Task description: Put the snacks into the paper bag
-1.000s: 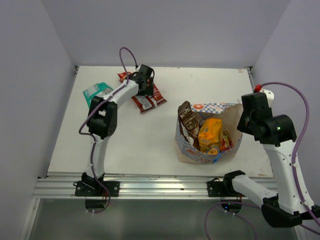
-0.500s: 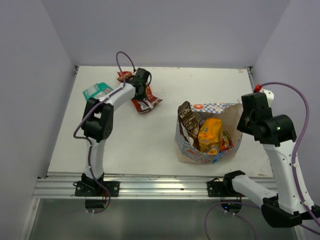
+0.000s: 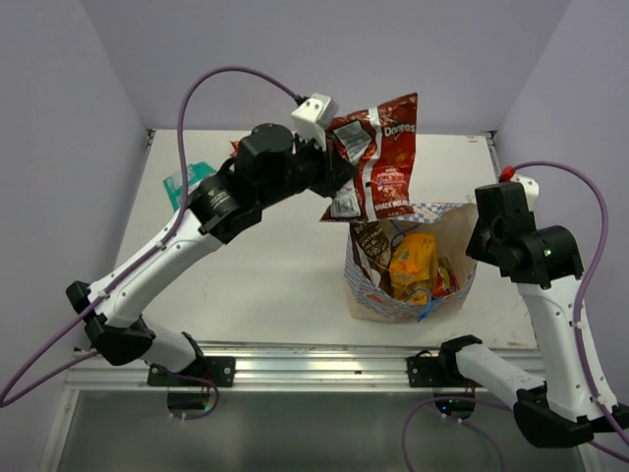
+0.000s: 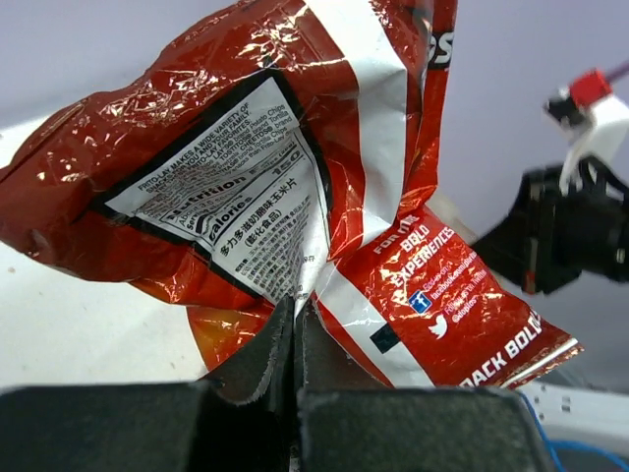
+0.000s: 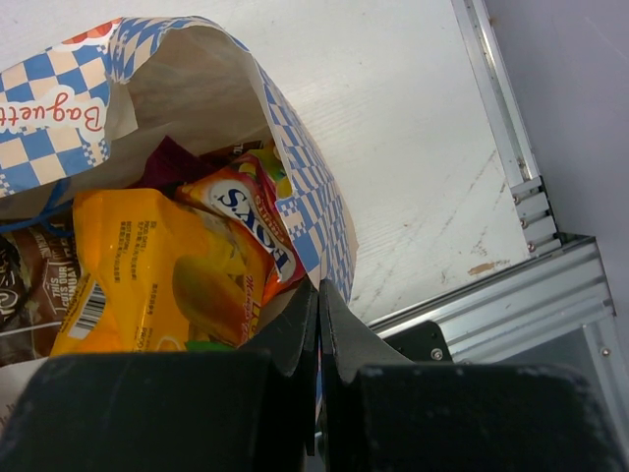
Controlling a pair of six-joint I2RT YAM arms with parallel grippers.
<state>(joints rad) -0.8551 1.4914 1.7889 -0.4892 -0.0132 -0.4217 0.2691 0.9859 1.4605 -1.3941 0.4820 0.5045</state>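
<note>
The left gripper (image 4: 295,334) is hovering high over the white table (image 3: 285,265), its two dark fingers squeezing flat together on a pinch of the red-and-silver chip packet (image 3: 378,157). The packet is hanging just above and behind the mouth of the paper bag (image 3: 378,300), probably raised there so it can drop straight in. Its foil is crumpling into sharp, shiny creases around the grip, and its white nutrition panel is buckling. The bag is standing upright at the right of the table, its stiff white paper printed outside with blue checks. The right gripper (image 5: 316,324) is holding the bag's right-hand rim, which is running in between its fingers; this is likely bracing the thin wall so the mouth is staying wide. Inside, an orange-yellow packet (image 3: 413,261) and a brown packet (image 3: 369,241) are leaning upright among others, puffy and glossy. A teal packet (image 3: 187,177) is lying flat at the table's far left, well apart from the bag — waiting its turn, it seems.
</note>
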